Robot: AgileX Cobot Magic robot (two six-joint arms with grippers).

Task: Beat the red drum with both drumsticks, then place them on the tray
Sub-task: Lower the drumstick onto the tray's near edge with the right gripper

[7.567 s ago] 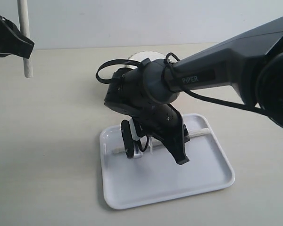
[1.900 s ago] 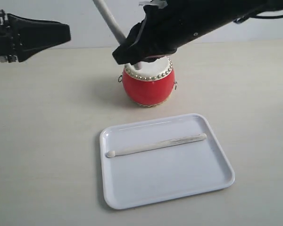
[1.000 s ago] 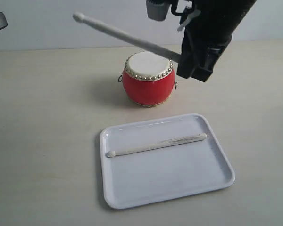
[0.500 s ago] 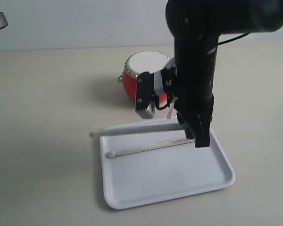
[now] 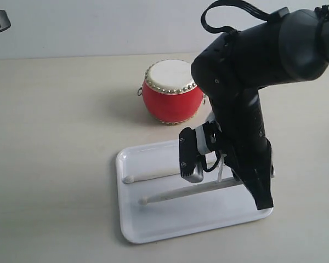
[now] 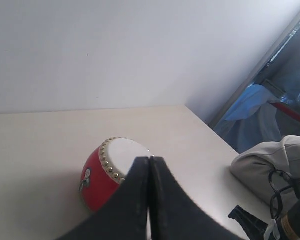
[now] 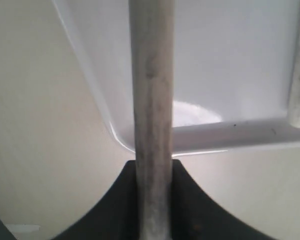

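Only the wrist views are showing the grips: right gripper [image 7: 152, 172] squeezing a drumstick [image 7: 151, 75], left gripper [image 6: 150, 172] pressed together, empty.

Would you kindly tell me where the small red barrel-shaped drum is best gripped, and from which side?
Probably from above, closing on opposite sides of the small red barrel-shaped drum, across its widest red band. It stands upright, cream skin up; the curved body narrows below, so a low grip might slip.
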